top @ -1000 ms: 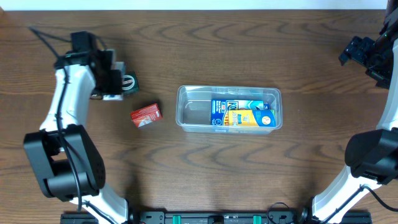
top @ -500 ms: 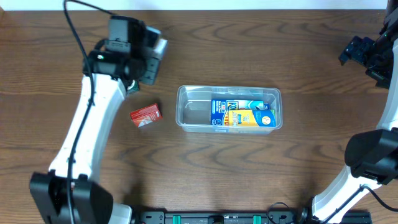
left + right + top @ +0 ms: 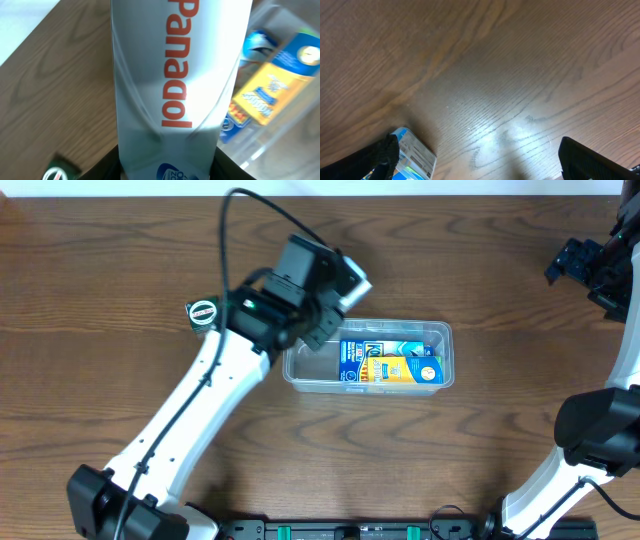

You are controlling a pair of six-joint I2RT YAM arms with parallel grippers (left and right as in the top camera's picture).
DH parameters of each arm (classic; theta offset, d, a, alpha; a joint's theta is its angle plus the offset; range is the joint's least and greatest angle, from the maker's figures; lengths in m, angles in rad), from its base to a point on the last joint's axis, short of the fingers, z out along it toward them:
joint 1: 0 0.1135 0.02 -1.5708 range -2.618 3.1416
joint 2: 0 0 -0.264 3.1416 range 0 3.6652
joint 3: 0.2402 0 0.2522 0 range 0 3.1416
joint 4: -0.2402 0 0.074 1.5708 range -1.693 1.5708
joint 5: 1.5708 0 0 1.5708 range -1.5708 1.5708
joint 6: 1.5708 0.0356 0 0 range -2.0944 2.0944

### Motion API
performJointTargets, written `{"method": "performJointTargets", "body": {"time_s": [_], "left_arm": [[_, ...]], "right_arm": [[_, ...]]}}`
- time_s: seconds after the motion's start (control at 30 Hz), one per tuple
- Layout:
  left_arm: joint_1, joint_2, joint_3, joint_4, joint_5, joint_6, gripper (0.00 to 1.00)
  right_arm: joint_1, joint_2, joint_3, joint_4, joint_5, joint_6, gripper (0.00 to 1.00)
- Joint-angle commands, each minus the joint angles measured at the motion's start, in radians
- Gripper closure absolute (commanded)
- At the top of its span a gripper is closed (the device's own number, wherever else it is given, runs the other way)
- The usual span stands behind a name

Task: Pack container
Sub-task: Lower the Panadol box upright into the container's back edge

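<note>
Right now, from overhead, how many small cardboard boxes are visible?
3. A blue box and a yellow box lie in the clear rectangular plastic tub; the left gripper holds a white box near its left end. Others may hide under that arm.

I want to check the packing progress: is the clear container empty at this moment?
No, the container holds a blue box and a yellow box in its right part.
</note>
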Motion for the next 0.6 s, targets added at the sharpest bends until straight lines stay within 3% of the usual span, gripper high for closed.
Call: {"method": "performJointTargets", "body": {"time_s": [0.0, 0.2, 0.57], "left_arm": [[-0.055, 0.019, 0.018, 0.011, -0.009, 0.039, 0.57], [-0.129, 0.091, 0.018, 0.042, -0.008, 0.06, 0.57], [-0.224, 0.225, 0.018, 0.156, -0.008, 0.264, 0.57]], "right_arm": [[-0.008, 0.003, 0.013, -0.001, 0.014, -0.011, 0.01], [-0.008, 0.003, 0.013, -0.001, 0.014, -0.011, 0.01], [-0.008, 0.003, 0.013, -0.001, 0.014, -0.011, 0.01]]}}
